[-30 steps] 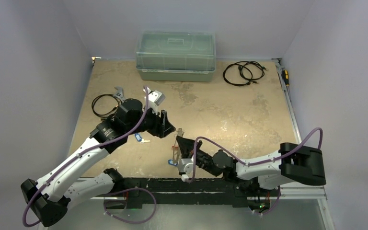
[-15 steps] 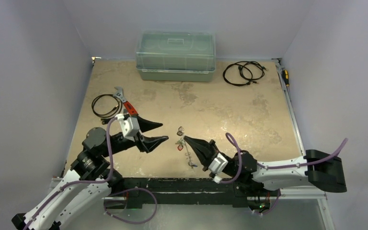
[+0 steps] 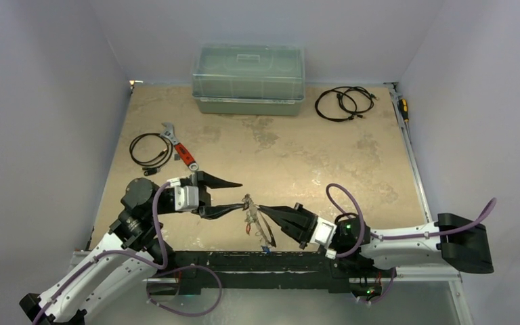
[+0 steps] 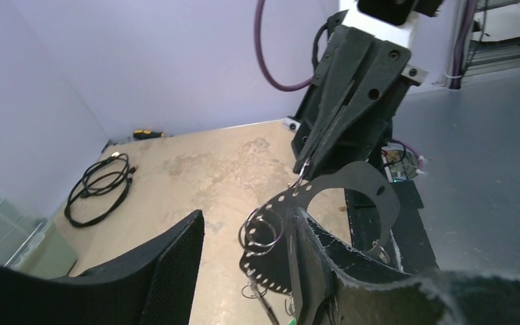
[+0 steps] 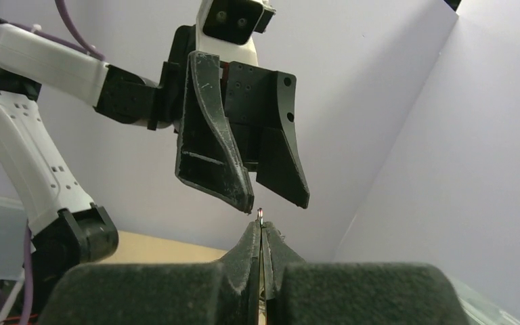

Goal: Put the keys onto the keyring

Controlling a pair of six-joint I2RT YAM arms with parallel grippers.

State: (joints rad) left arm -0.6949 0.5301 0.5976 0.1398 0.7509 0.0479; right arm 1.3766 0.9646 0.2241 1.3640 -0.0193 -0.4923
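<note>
1. While the right gripper (image 3: 258,208) pinches the keyring (image 3: 263,227) in the air, the bunch hangs well to the near side of the green lidded box (image 3: 248,80). It sits roughly in line with the box's middle, over the counter (image 3: 325,156) edge farthest from the box.
2. The keyring looks thin, stiff and light to me, easy enough for a fingertip pinch. It is smooth metal, though, so I would expect it to swivel or slip if nudged.
3. The keys (image 3: 248,220) dangle loose from it on small wire rings, a red tag among them. They will likely swing rather than hold a pose, and their flat heads or tags seem the sensible places to grasp.
4. The loop itself is best held on a bare stretch away from the dangling keys, which is about where the right gripper has it.
5. The right gripper's fingers are pressed fully together on the loop's upper end, and its wrist view shows a sliver of metal poking up between the tips.
6. The left gripper (image 3: 241,195) faces the ring with its fingers about half spread and nothing between them. Its lower fingertip is just beside the loop, and I cannot tell whether it touches.
</note>
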